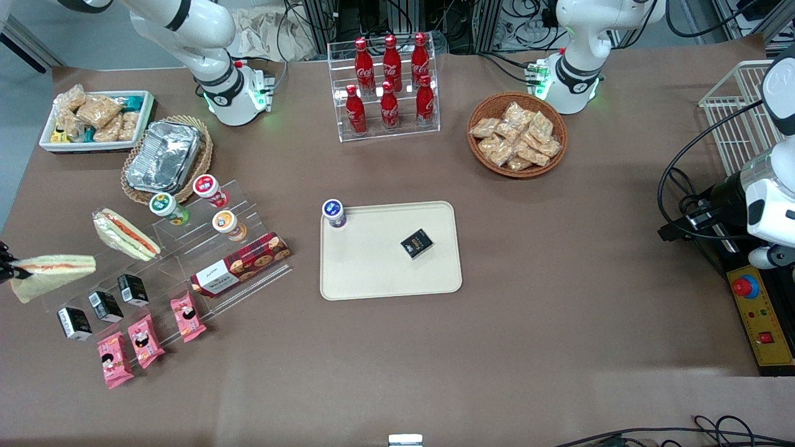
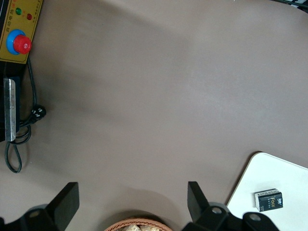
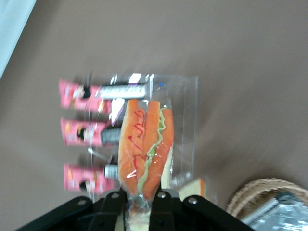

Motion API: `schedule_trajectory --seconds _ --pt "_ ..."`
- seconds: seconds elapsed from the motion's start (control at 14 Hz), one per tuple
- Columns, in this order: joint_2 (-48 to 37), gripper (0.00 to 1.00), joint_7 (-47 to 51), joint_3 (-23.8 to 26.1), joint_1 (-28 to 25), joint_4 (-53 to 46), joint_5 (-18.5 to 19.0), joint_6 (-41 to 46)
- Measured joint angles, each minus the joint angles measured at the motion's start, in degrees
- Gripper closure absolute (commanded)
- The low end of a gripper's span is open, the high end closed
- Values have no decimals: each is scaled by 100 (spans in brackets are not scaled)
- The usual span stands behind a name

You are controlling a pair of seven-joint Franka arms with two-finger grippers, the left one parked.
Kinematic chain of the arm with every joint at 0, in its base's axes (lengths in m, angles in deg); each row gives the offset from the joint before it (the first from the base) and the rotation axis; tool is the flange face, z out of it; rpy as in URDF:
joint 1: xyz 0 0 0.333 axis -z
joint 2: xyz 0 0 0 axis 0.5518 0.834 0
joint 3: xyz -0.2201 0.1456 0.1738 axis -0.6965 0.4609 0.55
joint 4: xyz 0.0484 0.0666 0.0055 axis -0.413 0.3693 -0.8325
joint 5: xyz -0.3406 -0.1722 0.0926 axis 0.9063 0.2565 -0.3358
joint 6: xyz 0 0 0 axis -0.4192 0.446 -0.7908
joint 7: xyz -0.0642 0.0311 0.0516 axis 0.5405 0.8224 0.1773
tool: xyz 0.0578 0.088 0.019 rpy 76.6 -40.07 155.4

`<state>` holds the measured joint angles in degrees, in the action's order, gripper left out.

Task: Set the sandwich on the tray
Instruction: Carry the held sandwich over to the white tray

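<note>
The gripper [image 1: 5, 266] sits at the working arm's end of the desk [image 1: 559, 323], its fingers [image 3: 115, 198] clamped on the sandwich [image 1: 53, 273], which juts out from them above the clear display stand [image 1: 155, 273]. The tray [image 1: 372, 273] lies well apart mid-desk, the stocked stand between, with a small black box [image 1: 417, 243] on it.

front: high, looking down on whole table [image 1: 559, 323].
left wrist: looks down near tray [image 2: 250, 187] corner, shared with front.
right wrist: close above gripper [image 3: 139, 202] clamping sandwich [image 3: 144, 149].
</note>
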<state>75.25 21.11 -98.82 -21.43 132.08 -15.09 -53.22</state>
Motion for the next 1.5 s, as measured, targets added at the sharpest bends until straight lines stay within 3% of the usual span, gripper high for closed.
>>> schedule_trajectory --seconds 0.21,0.5,0.71,1.14,1.5 --pt "-81 94 -1349 74 -320 -373 17 843" --pt "-157 95 -1678 151 -809 -562 20 1281" --pt "-364 100 -1719 408 -1064 -601 20 1327" --pt "-656 100 -1858 1381 -1876 -604 25 1438" --pt "-409 100 -3848 1575 -2939 -544 241 898"
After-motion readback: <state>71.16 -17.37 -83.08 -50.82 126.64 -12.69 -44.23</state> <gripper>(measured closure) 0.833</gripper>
